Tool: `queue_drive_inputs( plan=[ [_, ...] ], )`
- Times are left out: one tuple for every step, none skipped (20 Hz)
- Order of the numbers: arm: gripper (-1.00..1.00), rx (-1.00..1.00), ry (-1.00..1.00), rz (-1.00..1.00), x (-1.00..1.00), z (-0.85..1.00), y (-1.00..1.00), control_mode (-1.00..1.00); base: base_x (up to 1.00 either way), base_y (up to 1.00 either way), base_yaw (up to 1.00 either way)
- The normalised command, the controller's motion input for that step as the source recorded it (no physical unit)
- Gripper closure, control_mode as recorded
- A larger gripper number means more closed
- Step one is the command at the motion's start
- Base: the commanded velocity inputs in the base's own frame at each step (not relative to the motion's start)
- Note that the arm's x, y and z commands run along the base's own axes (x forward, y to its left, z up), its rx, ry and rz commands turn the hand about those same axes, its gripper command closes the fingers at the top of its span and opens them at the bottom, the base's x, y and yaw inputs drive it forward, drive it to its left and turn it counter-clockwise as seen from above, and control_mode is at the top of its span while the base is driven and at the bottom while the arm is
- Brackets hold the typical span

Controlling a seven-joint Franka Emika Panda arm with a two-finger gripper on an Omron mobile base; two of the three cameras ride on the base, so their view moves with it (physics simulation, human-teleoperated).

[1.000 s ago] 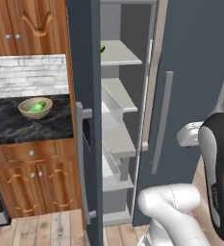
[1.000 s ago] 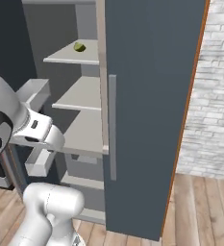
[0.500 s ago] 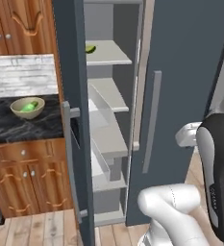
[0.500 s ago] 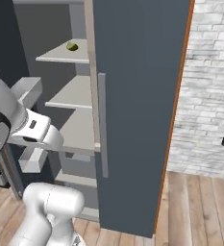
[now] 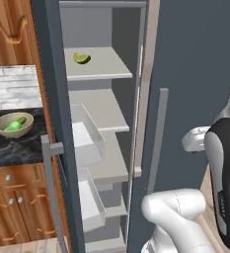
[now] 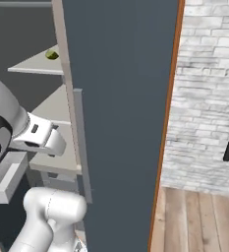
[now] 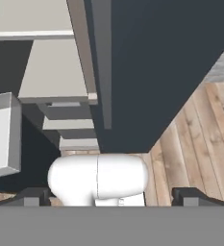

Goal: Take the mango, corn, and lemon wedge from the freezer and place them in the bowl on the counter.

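The lemon wedge (image 5: 82,58) is seen on the freezer (image 5: 195,74)'s top shelf, apparently well above and left of the hand (image 7: 111,196), which is spread wide and empty.

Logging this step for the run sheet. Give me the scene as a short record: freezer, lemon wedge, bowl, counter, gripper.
freezer: left door swung open, pale shelves and clear drawers exposed
lemon wedge: on the top shelf inside the freezer, untouched
bowl: on the counter, with green items inside
counter: black marble-look top, left of the freezer
gripper: open, holding nothing, pointing down toward the freezer's foot and the wood floor
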Motion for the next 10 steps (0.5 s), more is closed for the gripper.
queue_drive_inputs(
  plan=[
    [-1.0, 0.0, 0.0, 0.0, 0.0, 0.0, 0.0, 1.0, 0.82, 0.0, 0.0],
    [-1.0, 0.0, 0.0, 0.0, 0.0, 0.0, 0.0, 1.0, 0.66, 0.0, 0.01],
    [-1.0, 0.0, 0.0, 0.0, 0.0, 0.0, 0.0, 1.0, 0.43, 0.0, 0.0],
    [-1.0, 0.0, 0.0, 0.0, 0.0, 0.0, 0.0, 1.0, 0.27, 0.16, 0.0],
    [-1.0, 0.0, 0.0, 0.0, 0.0, 0.0, 0.0, 1.0, 0.26, 0.26, 0.0],
    [-1.0, 0.0, 0.0, 0.0, 0.0, 0.0, 0.0, 1.0, 0.13, 0.29, 0.0],
    [-1.0, 0.0, 0.0, 0.0, 0.0, 0.0, 0.0, 1.0, 0.06, 0.35, 0.0],
    [-1.0, 0.0, 0.0, 0.0, 0.0, 0.0, 0.0, 1.0, 0.0, 0.43, 0.0],
    [-1.0, 0.0, 0.0, 0.0, 0.0, 0.0, 0.0, 1.0, 0.0, 0.49, 0.0],
    [-1.0, 0.0, 0.0, 0.0, 0.0, 0.0, 0.0, 1.0, 0.0, 0.46, 0.0]
  ],
)
